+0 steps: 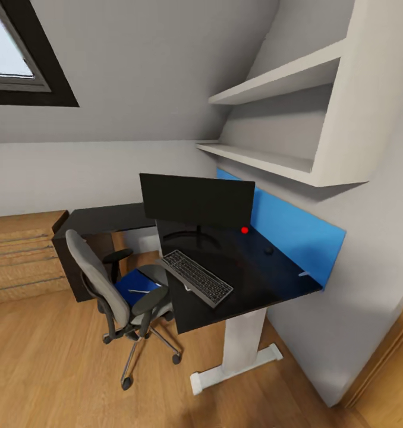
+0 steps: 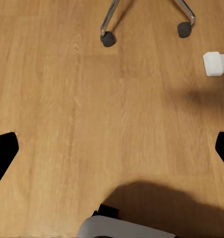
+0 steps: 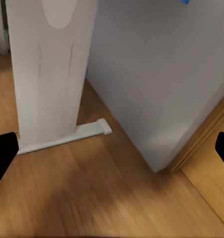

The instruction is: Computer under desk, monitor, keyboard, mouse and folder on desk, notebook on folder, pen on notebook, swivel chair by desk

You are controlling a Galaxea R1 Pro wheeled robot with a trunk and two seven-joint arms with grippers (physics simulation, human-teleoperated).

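The desk [image 1: 255, 285] stands against the right wall, its glossy black top running back and turning left toward a dark drawer unit. The monitor [image 1: 197, 202] sits upright at the far part of the top, screen dark, on a thin curved stand. The keyboard [image 1: 197, 277] lies in front of it, angled, near the desk's left edge. The mouse [image 1: 268, 251] rests to the right of the keyboard, well apart from it, close to the blue panel [image 1: 296, 235] on the wall. A small red dot [image 1: 244, 230] glows below the monitor's right corner.

The chair [image 1: 106, 285] stands just left of the desk, its seat partly tucked toward the edge. On the seat lies the folder [image 1: 130, 286], with the white pen [image 1: 137, 291] across the blue.

A wooden chest of drawers sits at the far left. White shelves [image 1: 279, 83] hang above the desk.

In the left wrist view, the left gripper [image 2: 112, 148] is spread wide over the wood floor [image 2: 92, 99], with chair castors [image 2: 108, 38] and the desk foot [image 2: 217, 63] beyond. In the right wrist view, the right gripper [image 3: 112, 148] is also spread wide, facing the desk's white leg [image 3: 47, 74] and the wall.
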